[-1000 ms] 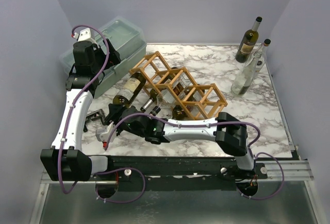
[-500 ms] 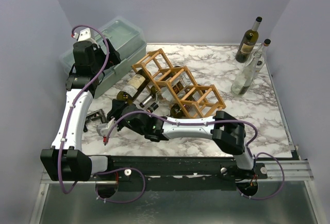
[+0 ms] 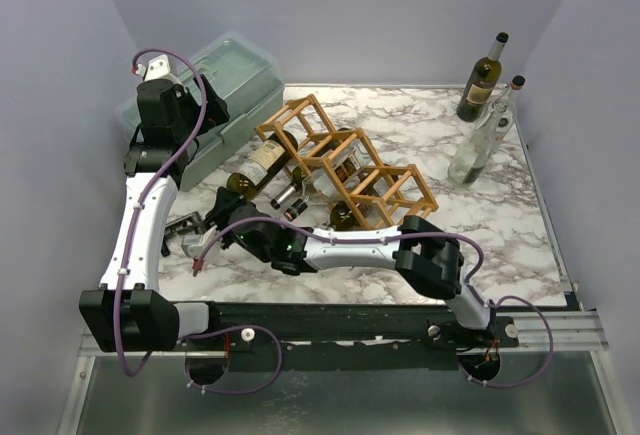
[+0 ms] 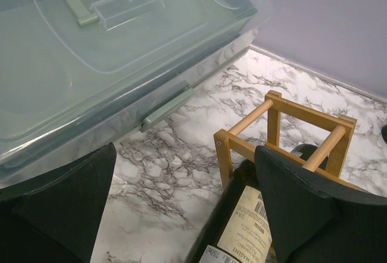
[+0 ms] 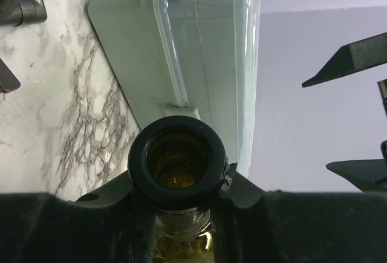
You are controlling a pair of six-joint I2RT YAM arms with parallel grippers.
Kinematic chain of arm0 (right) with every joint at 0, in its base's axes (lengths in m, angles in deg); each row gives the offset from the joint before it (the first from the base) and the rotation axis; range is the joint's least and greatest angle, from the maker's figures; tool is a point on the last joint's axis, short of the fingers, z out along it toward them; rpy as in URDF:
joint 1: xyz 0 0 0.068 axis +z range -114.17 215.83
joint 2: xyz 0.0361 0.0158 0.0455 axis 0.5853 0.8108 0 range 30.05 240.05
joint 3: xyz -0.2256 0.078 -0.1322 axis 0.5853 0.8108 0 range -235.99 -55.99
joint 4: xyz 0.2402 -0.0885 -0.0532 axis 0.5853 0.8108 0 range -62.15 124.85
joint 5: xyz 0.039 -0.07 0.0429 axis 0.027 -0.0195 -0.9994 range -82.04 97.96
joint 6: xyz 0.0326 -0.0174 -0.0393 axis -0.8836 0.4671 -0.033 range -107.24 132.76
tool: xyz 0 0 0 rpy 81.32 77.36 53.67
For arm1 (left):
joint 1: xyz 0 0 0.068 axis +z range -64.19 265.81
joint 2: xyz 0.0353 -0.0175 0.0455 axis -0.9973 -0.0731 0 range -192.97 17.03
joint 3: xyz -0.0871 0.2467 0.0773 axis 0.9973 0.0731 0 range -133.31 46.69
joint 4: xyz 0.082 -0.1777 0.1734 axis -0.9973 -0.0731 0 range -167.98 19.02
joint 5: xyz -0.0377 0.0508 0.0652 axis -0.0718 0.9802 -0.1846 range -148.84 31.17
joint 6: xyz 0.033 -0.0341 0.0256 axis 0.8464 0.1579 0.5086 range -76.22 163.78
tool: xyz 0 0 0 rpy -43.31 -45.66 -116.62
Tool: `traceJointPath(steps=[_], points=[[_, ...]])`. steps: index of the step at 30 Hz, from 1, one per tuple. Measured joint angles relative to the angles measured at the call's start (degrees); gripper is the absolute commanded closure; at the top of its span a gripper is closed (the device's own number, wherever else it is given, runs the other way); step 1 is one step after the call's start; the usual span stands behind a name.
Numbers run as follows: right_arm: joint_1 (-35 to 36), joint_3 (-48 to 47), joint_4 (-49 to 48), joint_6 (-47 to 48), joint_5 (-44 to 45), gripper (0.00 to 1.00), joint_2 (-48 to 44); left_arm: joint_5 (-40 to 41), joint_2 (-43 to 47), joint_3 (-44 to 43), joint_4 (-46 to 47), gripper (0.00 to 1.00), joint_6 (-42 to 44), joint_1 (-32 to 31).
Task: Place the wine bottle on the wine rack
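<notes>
"At the table's 9 o'clock: first item?"
"Right gripper [image 5: 178, 207]: jaws clamped round the neck of the wine bottle [image 3: 262, 163]. Dark glass, round open mouth, cream paper label."
"Its place?"
"Lying aslant on veined marble, base at the 9 o'clock end of the wine rack [image 3: 352, 170]. Thin pale wooden slats, diamond cells. How deep it sits, cannot tell."
"Left gripper [image 4: 184, 154]?"
"Spread wide, holding nothing, above the label."

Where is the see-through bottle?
In the top view, the clear bottle stands at the far right, just in front of the dark bottle, right of the wine rack.
</notes>
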Motion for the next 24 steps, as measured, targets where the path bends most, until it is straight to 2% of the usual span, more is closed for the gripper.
traceJointPath(steps=[13,24], points=[[-3.0,-4.7,-6.2,5.5,6.7,1.0,8.2,-0.2,0.0,0.0,0.0,0.02,-0.5,0.0],[-6.0,-5.2,-8.1,7.1,7.6,0.99,9.7,-0.9,0.0,0.0,0.0,0.02,-0.7,0.0]])
